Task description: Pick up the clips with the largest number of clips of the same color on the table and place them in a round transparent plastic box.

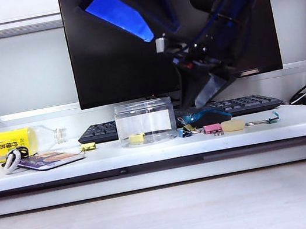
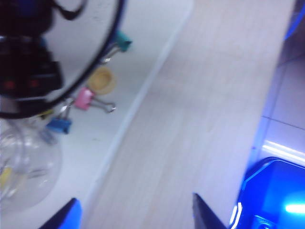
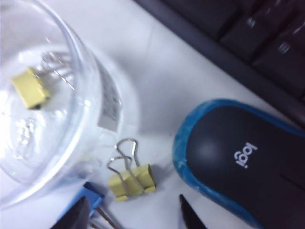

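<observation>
Left gripper (image 2: 133, 214): jaws spread wide and empty – its two dark-and-blue tips frame bare wood beyond the shelf's front edge; no clip lies between them.

Right gripper (image 3: 133, 212): jaws parted, holding nothing – the tips stand just short of a yellow clip without touching it. In the exterior view this gripper (image 1: 211, 89) hangs above the mouse, to the right of the jar.

Clip by the jar (image 3: 132, 179): pale yellow, lying on the white shelf (image 1: 147, 151) just beside the jar's wall, between the jar and the mouse, its wire handles pointing towards the jar. It is the clip nearest the right gripper.

Clip in the jar (image 3: 30, 88): pale yellow, resting on the jar's bottom; the exterior view shows it (image 1: 137, 137) low inside the clear wall.

Third clip (image 1: 88, 146): pale yellow, on the shelf left of the jar, near the bottle and well apart from both grippers.

Jar (image 1: 145, 122): round, clear, upright near the middle of the shelf, in front of the keyboard (image 1: 240, 105).

Mouse (image 3: 243, 157): black with a blue rim, just right of the jar.

Other clips: blue (image 2: 59, 125), pink (image 2: 85, 98) and teal (image 2: 122, 41) lie along the shelf's front edge, right of the jar.

Bottle (image 1: 10, 144): yellow label, lying on its side at the shelf's left end.
</observation>
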Motion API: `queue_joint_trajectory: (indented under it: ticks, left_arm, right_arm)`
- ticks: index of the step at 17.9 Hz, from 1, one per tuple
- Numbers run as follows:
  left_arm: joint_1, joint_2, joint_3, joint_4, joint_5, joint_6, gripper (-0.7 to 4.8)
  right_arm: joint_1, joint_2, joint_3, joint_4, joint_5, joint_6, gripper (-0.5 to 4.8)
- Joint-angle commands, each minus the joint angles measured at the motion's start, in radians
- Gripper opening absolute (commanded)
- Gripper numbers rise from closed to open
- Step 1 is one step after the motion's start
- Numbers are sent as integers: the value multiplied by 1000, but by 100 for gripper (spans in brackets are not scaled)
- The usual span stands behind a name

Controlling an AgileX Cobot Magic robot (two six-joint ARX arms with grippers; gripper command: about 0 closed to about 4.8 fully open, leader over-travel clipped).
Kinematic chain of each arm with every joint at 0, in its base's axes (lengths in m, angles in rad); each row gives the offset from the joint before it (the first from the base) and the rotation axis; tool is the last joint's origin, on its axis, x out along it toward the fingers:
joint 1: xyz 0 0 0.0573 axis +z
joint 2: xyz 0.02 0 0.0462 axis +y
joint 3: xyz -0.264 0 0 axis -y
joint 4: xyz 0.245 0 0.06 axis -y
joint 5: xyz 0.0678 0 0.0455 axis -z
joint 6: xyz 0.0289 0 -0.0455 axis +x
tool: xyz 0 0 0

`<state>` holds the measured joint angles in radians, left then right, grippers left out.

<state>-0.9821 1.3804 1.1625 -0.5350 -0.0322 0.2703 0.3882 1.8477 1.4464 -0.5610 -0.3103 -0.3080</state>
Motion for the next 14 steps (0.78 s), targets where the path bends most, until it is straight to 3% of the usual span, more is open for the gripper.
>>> queue_joint_trajectory:
  ticks: [1,10,14]
  left_arm:
    - [-4,-3,10,12,-9,4,314]
    - [-5,-2,105,-42,-5,11,314]
    - [-5,-2,105,-41,-5,10,313]
  right_arm:
    - [0,-1,4,6,-9,-3,244]
    - [1,19,4,26,-31,-4,245]
    - [1,23,4,42,-32,-4,274]
